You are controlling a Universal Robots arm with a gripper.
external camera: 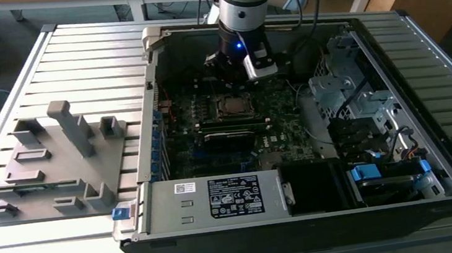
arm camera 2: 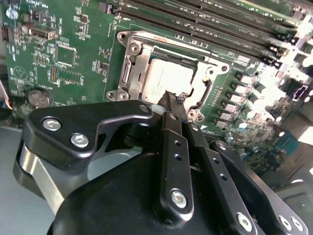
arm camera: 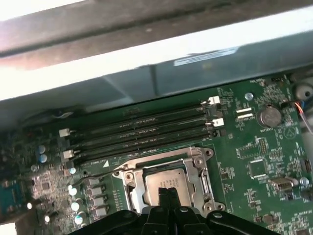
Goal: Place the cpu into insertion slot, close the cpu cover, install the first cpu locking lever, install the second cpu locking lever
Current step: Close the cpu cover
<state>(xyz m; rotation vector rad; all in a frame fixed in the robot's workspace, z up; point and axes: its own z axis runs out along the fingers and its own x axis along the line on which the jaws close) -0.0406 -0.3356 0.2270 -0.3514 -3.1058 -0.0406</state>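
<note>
The cpu (arm camera 2: 164, 81) lies flat in the insertion slot (arm camera 2: 128, 62) on the green motherboard (arm camera 2: 73, 68), its silver-grey top facing up. The cpu cover (arm camera 2: 171, 43) lies down around it, and the chip shows through the cut-out. My gripper (arm camera 2: 172, 98) is shut, its black fingers pressed together with nothing between them. The tips hang just over one edge of the cpu. The first wrist view has the cpu (arm camera: 168, 180) inside the cover (arm camera: 156, 164), with the gripper (arm camera: 168, 192) at its edge. From outside, the gripper (external camera: 236, 86) stands just beyond the cpu (external camera: 233, 106).
The motherboard sits in an open computer case (external camera: 301, 218) on a slatted metal table (external camera: 87, 59). Long memory slots (arm camera: 142, 132) run beside the socket. A power supply (external camera: 212, 199), drive cages (external camera: 347, 90) and cables crowd the case. A grey fixture (external camera: 55, 161) stands at the exterior view's left.
</note>
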